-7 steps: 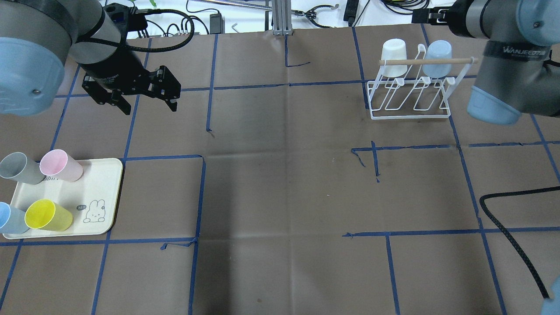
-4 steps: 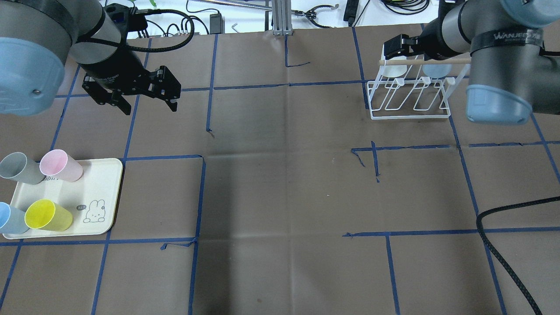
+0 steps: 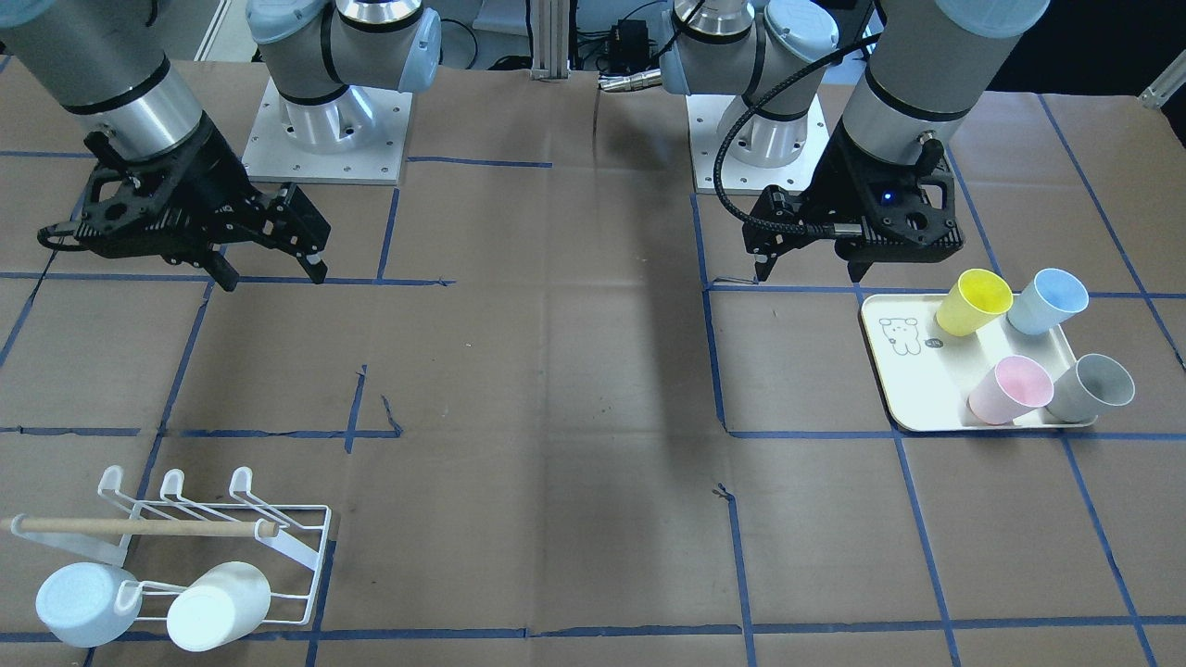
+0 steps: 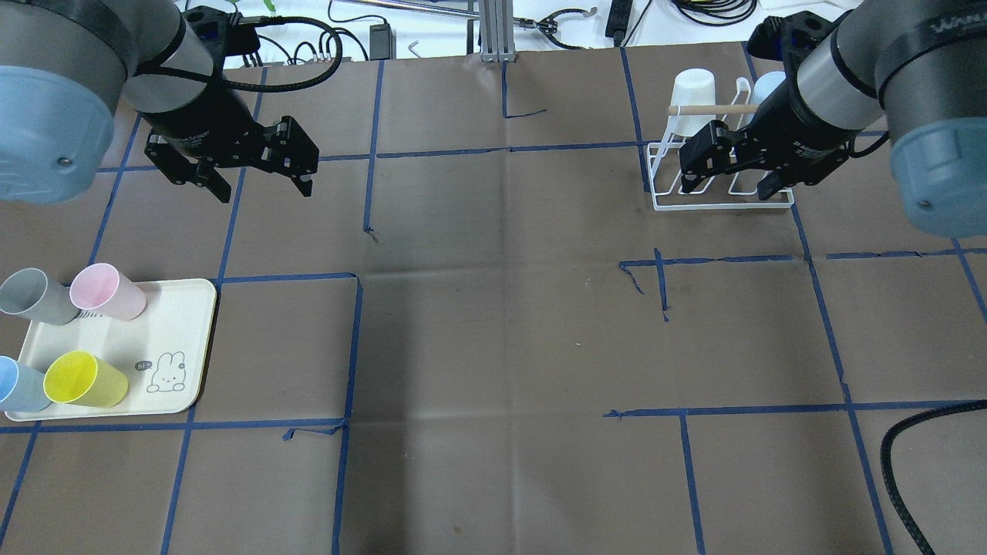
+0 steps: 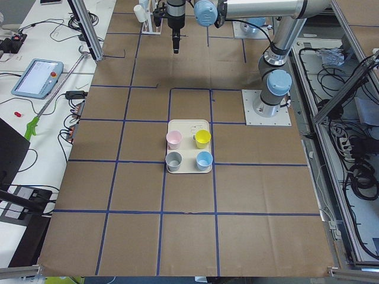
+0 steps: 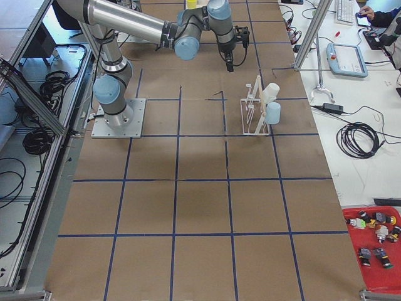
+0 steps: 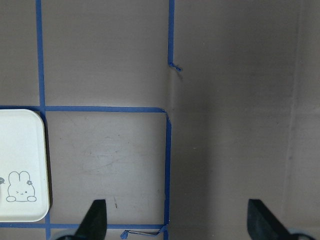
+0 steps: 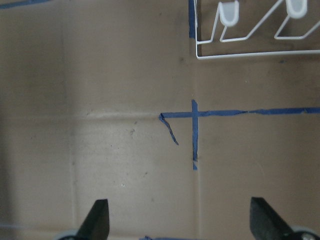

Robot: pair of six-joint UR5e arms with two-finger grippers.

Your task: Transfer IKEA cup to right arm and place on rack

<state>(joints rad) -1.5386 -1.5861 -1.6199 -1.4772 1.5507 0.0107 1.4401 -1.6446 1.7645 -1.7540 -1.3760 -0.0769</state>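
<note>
Here, right hand [image 4: 728, 183] wide open, empty (left hand [image 4: 264, 189] likewise)

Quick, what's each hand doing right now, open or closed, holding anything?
Left hand: open, holding nothing.
Right hand: open, holding nothing.

Upper right in the overhead view, we lose most of the pale blue cup [image 4: 765, 85] and the dowel's [image 4: 702, 110] right end behind the right arm [image 4: 840, 85]; at lower left the frame edge cuts the blue cup [image 4: 14, 387] on the tray [image 4: 179, 324]. The right wrist view's top edge leaves us only the rack's [image 8: 250, 55] base wire and two prong tips.
</note>
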